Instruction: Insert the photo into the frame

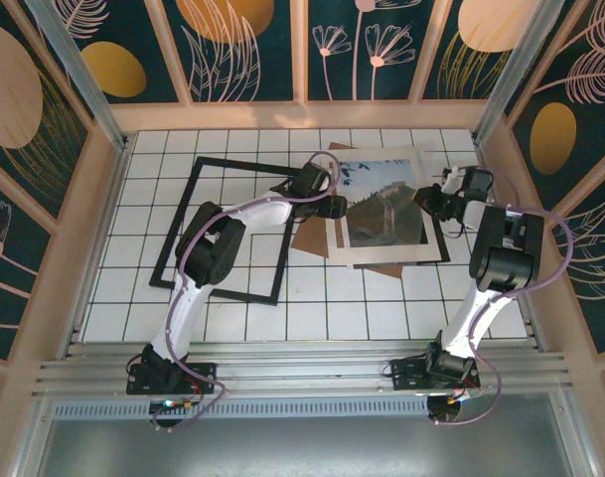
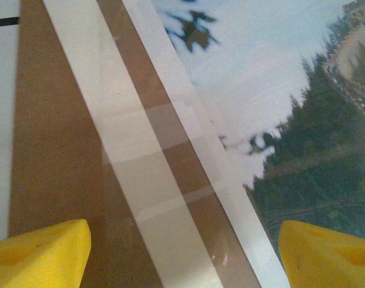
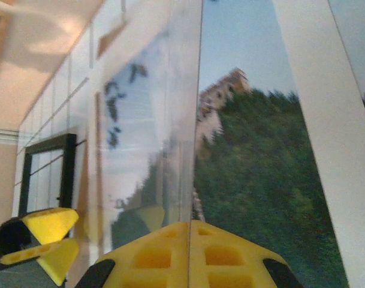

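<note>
The photo, a stone wall on green hills with a wide white border, lies right of centre on the brown backing board. The black frame lies flat on the tiles to its left, apart from the photo. My left gripper hovers open over the photo's left border. In the left wrist view its yellow fingers stand wide apart above the board and the photo. My right gripper is at the photo's right edge. Its yellow fingers are pressed together on the thin clear sheet over the photo.
Wooden walls ring the white tiled table. In the right wrist view the frame and the left gripper's yellow fingers show beyond the photo. Bare tiles lie in front of the photo and the frame.
</note>
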Robot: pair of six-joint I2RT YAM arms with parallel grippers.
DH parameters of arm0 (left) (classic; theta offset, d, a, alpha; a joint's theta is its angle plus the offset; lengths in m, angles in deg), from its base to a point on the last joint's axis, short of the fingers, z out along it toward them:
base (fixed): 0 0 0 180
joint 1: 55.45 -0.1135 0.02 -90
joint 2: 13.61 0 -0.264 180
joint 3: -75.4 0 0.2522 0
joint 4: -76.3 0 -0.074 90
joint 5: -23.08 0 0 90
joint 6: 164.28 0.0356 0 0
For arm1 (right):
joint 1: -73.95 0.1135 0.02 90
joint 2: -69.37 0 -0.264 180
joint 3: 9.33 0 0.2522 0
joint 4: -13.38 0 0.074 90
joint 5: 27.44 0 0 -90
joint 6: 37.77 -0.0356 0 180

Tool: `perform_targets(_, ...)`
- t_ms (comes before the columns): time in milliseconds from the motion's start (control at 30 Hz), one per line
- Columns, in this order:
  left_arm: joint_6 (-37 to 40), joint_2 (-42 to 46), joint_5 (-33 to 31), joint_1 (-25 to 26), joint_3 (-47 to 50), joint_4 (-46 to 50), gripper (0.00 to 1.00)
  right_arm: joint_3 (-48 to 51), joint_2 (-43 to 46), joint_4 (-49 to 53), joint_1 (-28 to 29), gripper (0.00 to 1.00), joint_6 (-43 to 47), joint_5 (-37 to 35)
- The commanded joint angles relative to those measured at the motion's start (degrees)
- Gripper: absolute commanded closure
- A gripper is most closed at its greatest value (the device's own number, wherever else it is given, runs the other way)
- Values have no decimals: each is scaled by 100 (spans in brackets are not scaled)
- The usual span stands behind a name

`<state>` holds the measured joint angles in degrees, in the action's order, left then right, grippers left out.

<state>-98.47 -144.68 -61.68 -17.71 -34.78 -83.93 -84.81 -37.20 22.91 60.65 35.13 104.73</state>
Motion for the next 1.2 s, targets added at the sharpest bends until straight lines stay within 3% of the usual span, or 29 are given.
perform_targets(0,-196,1127,-60,-207,568,-679,17,-12,867,-114,66,100,-44,293)
perform_targets(233,-909,2167,1032,-986,1788,-2091,12,-157,2042,-142,587,100,197,511)
perform_targets(367,-1119,2292,1580,-1252,1894,-2400,6,-475,2466,-1,986,100,303,490)
perform_targets(500,-1934,2323,2492,-1584,2160,-3334,2,-867,2717,115,1368,100,239,483)
perform_targets(600,-2268,2395,2769,-1801,2323,-3808,1,-1062,2820,55,1565,100,-2,498)
perform_targets(700,-2047,2558,2454,-1946,2374,-3434,1,-1263,2834,216,1773,100,-130,348)
perform_targets(1033,-684,3041,-192,-3219,2792,-1155,5,-1557,2827,592,2030,100,-269,-86)
perform_targets(1100,-519,3024,-241,-3381,2813,-931,5,-1581,2770,601,2097,100,-239,-97)
perform_targets(1167,-417,3033,310,-3413,2901,-1034,7,-1582,2713,532,2145,100,-248,-61)
